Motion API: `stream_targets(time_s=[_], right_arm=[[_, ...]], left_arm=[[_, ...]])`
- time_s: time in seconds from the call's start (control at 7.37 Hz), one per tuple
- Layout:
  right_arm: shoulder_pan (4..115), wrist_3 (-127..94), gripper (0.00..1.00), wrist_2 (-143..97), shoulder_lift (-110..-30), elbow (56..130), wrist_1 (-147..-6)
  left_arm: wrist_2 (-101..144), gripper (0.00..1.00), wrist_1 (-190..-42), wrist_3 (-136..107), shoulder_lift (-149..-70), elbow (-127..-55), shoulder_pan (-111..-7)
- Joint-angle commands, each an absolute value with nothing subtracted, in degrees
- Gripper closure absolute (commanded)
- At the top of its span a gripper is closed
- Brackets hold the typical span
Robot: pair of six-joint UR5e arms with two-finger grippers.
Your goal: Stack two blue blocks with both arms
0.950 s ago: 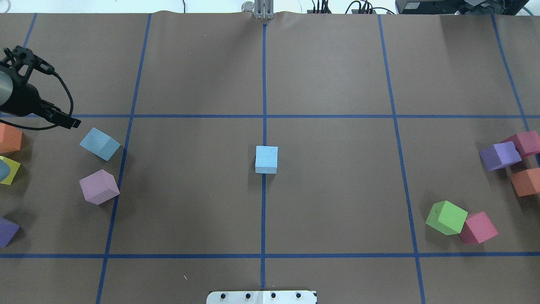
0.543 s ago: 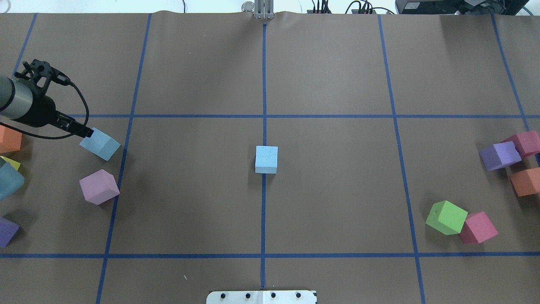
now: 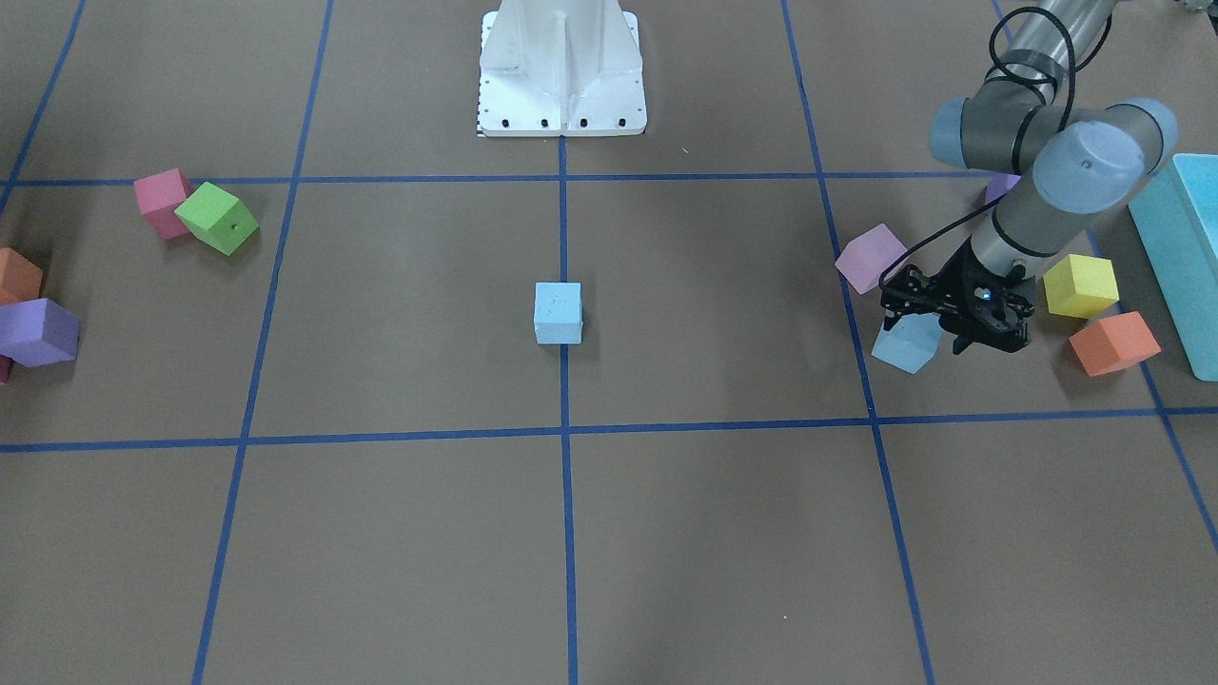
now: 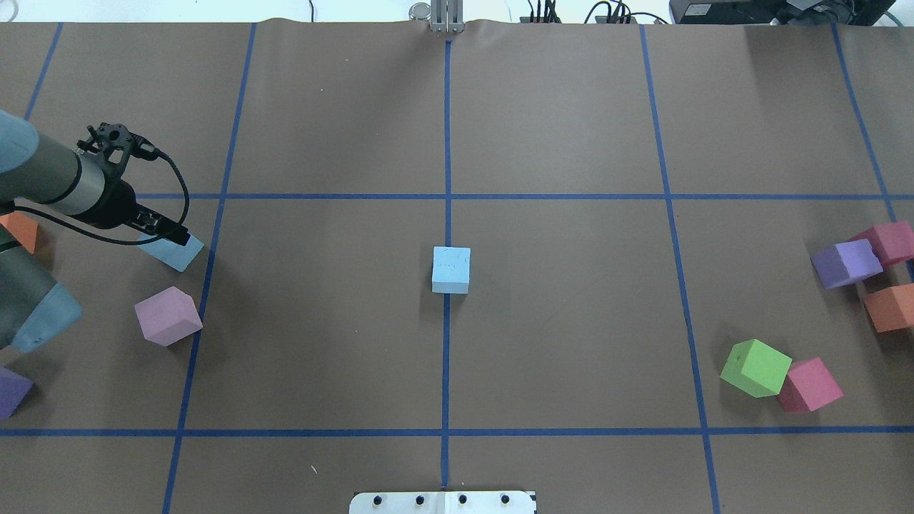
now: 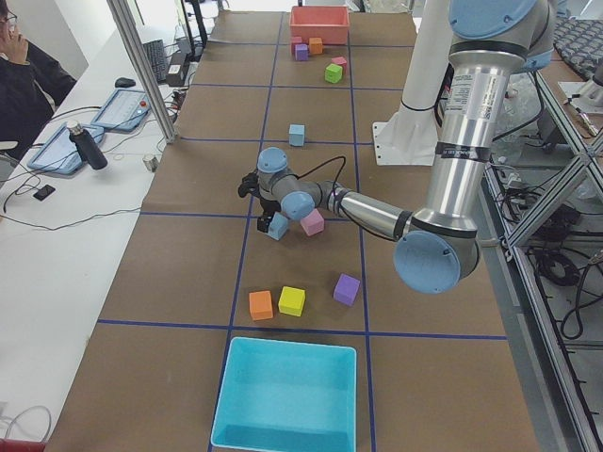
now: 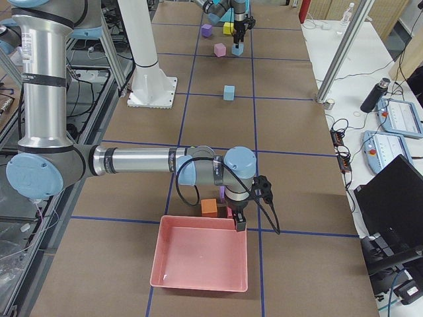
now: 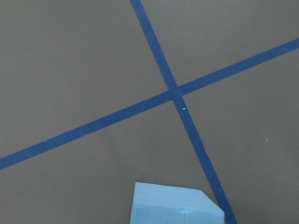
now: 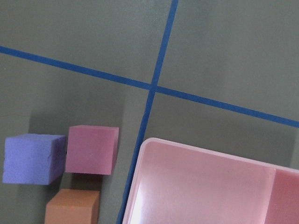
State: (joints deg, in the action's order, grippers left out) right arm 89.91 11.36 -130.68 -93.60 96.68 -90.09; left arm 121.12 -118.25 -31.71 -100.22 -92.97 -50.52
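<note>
One pale blue block (image 4: 451,269) sits at the table's centre on the blue tape line; it also shows in the front-facing view (image 3: 558,312). The other blue block (image 4: 176,253) lies at the left, next to a lilac-pink cube (image 4: 168,315). My left gripper (image 4: 163,230) hovers right over this block's far edge, fingers pointing down, apparently open and empty (image 3: 954,328). The left wrist view shows the block's top (image 7: 175,207) at the bottom edge. My right gripper (image 6: 238,223) shows only in the exterior right view, at a pink bin's rim (image 6: 198,221); it is empty, but I cannot tell whether it is open or closed.
Yellow (image 3: 1080,283) and orange (image 3: 1113,342) cubes and a turquoise bin (image 3: 1189,247) lie by the left arm. Green (image 4: 755,368), pink (image 4: 809,385), purple (image 4: 846,263) and orange (image 4: 889,307) cubes lie at the right. The white base post (image 3: 561,67) stands at the near edge.
My left arm has swung in from the table's left edge toward the left blue block; the gripper now covers the block's far side. The blocks have not moved.
</note>
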Motion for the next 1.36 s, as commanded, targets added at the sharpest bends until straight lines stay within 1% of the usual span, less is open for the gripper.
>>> stream_targets(time_s=[0.0,0.27,0.41,0.54,0.68,0.81,0.95,1.09,1.22], right_arm=[[89.9,11.3,0.00,-130.6,-93.6,96.5,-90.1],[89.9,11.2,0.00,-130.6,-93.8,96.4,-90.1],[89.9,10.7,0.00,-130.8,-93.8,96.5,-90.1],[89.9,10.7,0.00,-130.8,-93.8,96.5,-90.1],[89.9,10.7,0.00,-130.8,-93.8,96.5,-90.1],[89.9,10.7,0.00,-130.8,-93.8,96.5,-90.1],[89.9,10.7,0.00,-130.8,-93.8,96.5,-90.1],[89.9,10.7,0.00,-130.8,-93.8,96.5,-90.1],[89.9,10.7,0.00,-130.8,-93.8,96.5,-90.1]], left_arm=[[121.1,0.02,-118.2,-31.8,-101.8,-90.9,-48.7],[121.1,0.03,-118.4,-31.6,-102.5,-88.7,-47.8],[121.1,0.14,-118.4,-31.5,-102.9,-87.9,-47.8],[121.1,0.34,-118.4,-31.5,-102.9,-87.7,-47.8],[121.2,0.63,-118.4,-31.4,-102.9,-87.9,-47.8],[121.9,0.82,-118.3,-31.5,-103.0,-88.8,-47.9],[121.7,0.83,-117.4,-32.2,-104.6,-91.0,-47.9],[121.6,0.83,-117.3,-36.9,-106.9,-91.4,-47.9],[121.3,0.83,-117.1,-46.3,-111.5,-90.7,-47.7]])
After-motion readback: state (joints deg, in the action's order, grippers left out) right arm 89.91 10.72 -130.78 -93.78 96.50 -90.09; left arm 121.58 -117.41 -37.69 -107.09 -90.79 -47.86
